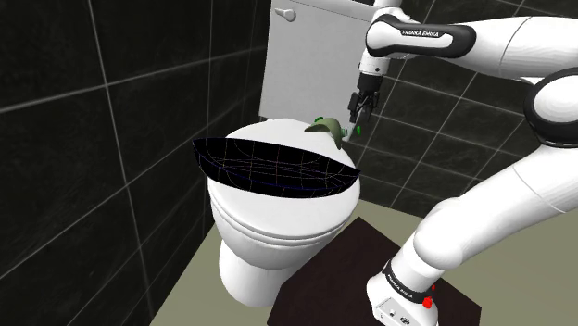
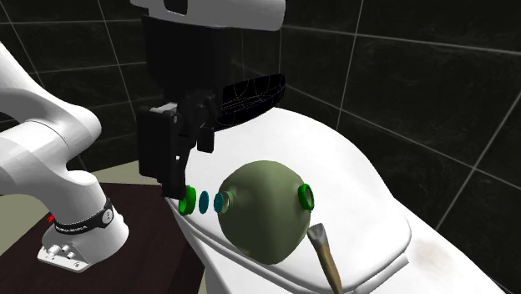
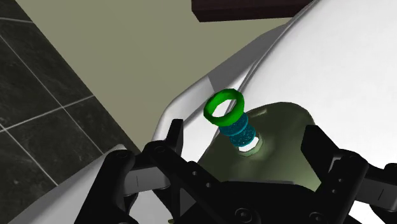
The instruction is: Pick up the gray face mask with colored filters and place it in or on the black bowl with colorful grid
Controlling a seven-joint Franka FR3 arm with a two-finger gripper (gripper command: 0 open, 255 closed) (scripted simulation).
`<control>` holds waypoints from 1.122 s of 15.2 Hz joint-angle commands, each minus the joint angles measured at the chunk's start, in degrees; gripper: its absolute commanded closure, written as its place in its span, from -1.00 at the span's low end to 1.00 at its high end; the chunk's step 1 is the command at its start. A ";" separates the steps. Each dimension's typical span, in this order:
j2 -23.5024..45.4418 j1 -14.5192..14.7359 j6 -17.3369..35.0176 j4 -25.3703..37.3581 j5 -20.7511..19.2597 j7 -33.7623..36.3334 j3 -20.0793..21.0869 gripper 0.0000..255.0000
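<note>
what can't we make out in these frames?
Wrist view: the gripper itself hides the near side of the mask.
Shoulder view: the mask is small, its details unreadable.
Second exterior view: the gripper covers one end of the black bowl; the brush-like tool is cut off by the bottom edge.

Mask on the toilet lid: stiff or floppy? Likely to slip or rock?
The face mask holds a smooth dome shape, so probably stiff. Its rounded shell may rock or slide on the toilet lid. The protruding green filter likely gives the open gripper a surer hold.
</note>
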 commanded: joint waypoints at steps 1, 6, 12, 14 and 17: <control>1.14 -0.18 0.67 0.21 -0.45 -1.03 -0.50 -1.00; 0.36 -0.39 4.43 -4.31 -0.80 -0.80 -0.76 -1.00; 0.18 -0.46 5.61 -5.67 -0.90 -0.74 -0.85 -1.00; 0.18 -0.46 5.61 -5.67 -0.90 -0.74 -0.85 -1.00; 0.18 -0.46 5.60 -5.66 -0.90 -0.74 -0.85 1.00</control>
